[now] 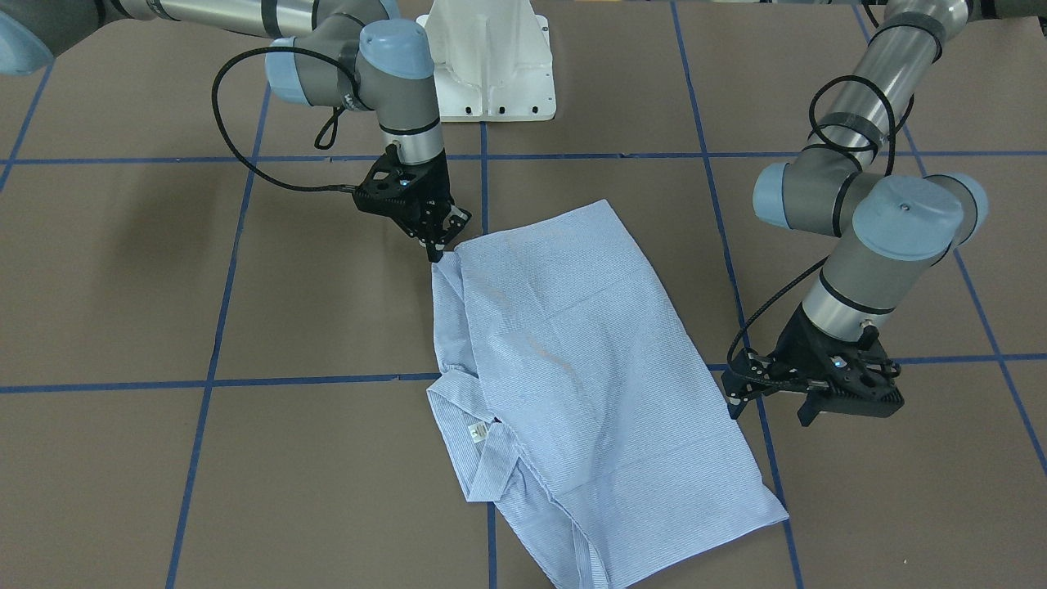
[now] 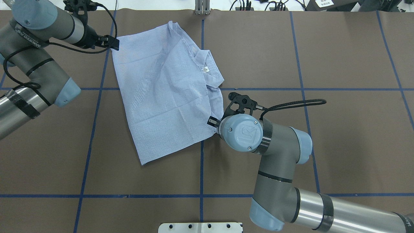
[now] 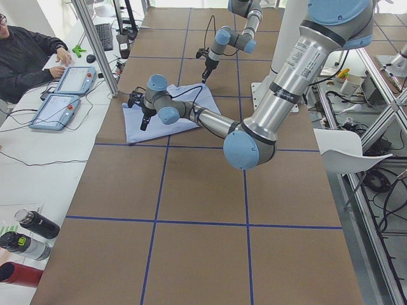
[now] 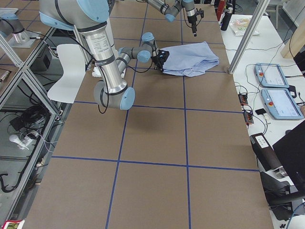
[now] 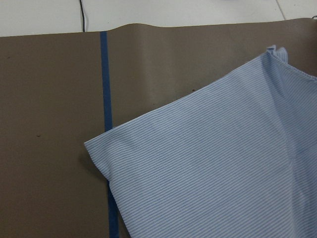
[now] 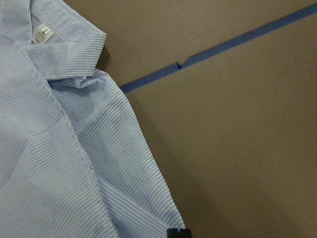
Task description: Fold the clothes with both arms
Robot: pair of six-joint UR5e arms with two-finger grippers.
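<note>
The light blue striped shirt (image 1: pixel 572 343) lies folded in a flat panel on the brown table, collar and white label (image 1: pixel 477 432) up; it also shows in the overhead view (image 2: pixel 161 90). My right gripper (image 1: pixel 450 236) is shut, with its lower fingertip at the shirt's near right corner. In the overhead view it is mostly hidden under its wrist. My left gripper (image 1: pixel 769 406) is open and empty, raised just off the shirt's left edge, by the far left corner (image 2: pixel 111 43). The wrist views show shirt cloth and brown table, in the left (image 5: pixel 213 173) and in the right (image 6: pixel 49 163).
Blue tape lines (image 2: pixel 201 161) grid the brown table. The white pedestal base (image 1: pixel 491 65) stands at the robot's side. An operator (image 3: pixel 32 51) sits at a side bench with teach pendants (image 3: pixel 63 95) beyond the far table edge. Bottles (image 3: pixel 28 235) stand off the table.
</note>
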